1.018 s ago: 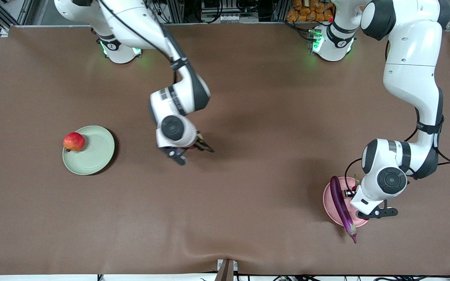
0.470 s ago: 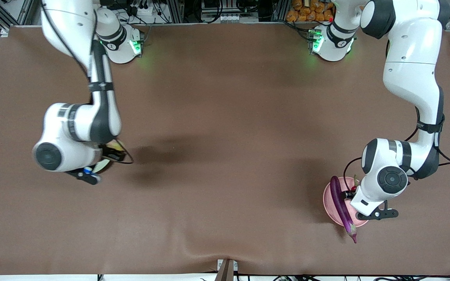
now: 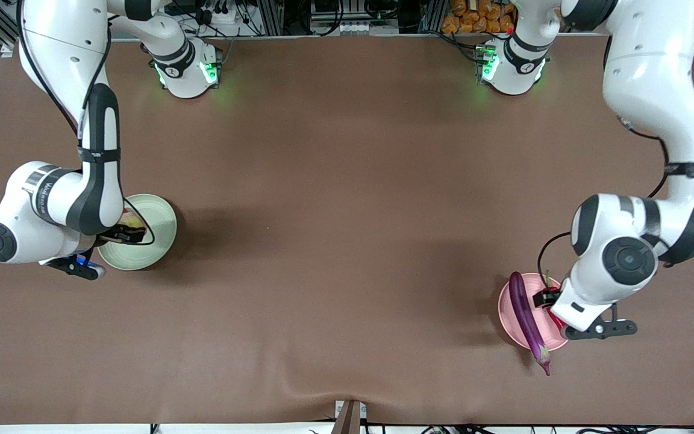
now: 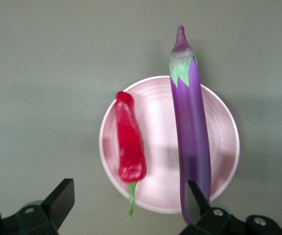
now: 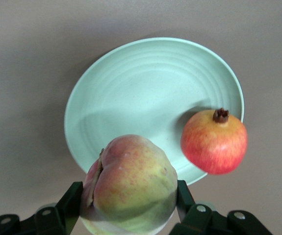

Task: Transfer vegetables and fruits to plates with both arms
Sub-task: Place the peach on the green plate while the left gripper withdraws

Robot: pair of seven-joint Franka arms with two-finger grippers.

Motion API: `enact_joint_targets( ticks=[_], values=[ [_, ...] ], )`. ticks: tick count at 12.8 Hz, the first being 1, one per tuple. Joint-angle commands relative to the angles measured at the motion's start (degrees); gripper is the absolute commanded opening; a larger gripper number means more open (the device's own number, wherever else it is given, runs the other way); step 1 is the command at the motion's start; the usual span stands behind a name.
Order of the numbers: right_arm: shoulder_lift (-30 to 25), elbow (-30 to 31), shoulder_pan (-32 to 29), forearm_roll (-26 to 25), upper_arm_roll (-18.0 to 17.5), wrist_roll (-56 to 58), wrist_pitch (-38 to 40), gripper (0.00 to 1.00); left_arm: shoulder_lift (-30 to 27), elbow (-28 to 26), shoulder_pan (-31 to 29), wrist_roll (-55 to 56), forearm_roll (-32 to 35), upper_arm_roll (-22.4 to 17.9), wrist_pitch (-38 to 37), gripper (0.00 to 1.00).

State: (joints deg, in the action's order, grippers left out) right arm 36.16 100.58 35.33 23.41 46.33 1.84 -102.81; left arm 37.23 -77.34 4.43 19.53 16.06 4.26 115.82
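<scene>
My right gripper (image 5: 129, 196) is shut on the pale peach (image 5: 131, 183) and holds it above the rim of the pale green plate (image 5: 145, 88). The red pomegranate (image 5: 214, 142) rests at that plate's edge. In the front view the right gripper (image 3: 124, 234) hangs over the green plate (image 3: 157, 220), and the arm hides the pomegranate. My left gripper (image 4: 130, 200) is open above the pink plate (image 4: 155, 122). On that plate lie the red chili (image 4: 129, 142) and the purple eggplant (image 4: 192, 127), side by side. The eggplant (image 3: 526, 319) overhangs the pink plate (image 3: 506, 313) with its stem end nearer the front camera.
A brown cloth covers the table (image 3: 347, 241). The arm bases (image 3: 184, 66) glow green along the table's edge farthest from the front camera. A small bracket (image 3: 348, 417) sits at the edge nearest that camera, where the cloth is slightly wrinkled.
The right arm swung from over the table's middle to over the green plate, carrying the peach. The left gripper opened and rose a little above the pink plate.
</scene>
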Motion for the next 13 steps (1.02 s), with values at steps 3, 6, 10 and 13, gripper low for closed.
enact_joint_targets(
  ticks=[3, 6, 10, 13],
  values=[
    [-0.57, 7.18, 0.01, 0.76, -0.45, 3.52, -9.16, 0.00, -22.32, -18.59, -0.47, -0.64, -6.91, 3.81, -3.06, 1.00],
    [-0.30, 7.09, -0.08, 2.26, -1.24, 3.52, -9.34, 0.79, -35.53, -28.36, -0.82, -7.45, -10.42, 4.00, -6.74, 1.00],
    [-1.61, 5.42, -0.17, 2.43, -1.24, 3.34, -8.29, 1.00, -41.00, -28.74, -2.06, -21.63, -14.74, -0.19, -15.08, 1.00],
    [-2.23, -4.47, -0.95, 2.61, -0.80, 3.26, 1.25, 1.00, -40.57, -21.39, -0.03, -20.86, -15.00, -3.65, -20.97, 1.00]
  ],
)
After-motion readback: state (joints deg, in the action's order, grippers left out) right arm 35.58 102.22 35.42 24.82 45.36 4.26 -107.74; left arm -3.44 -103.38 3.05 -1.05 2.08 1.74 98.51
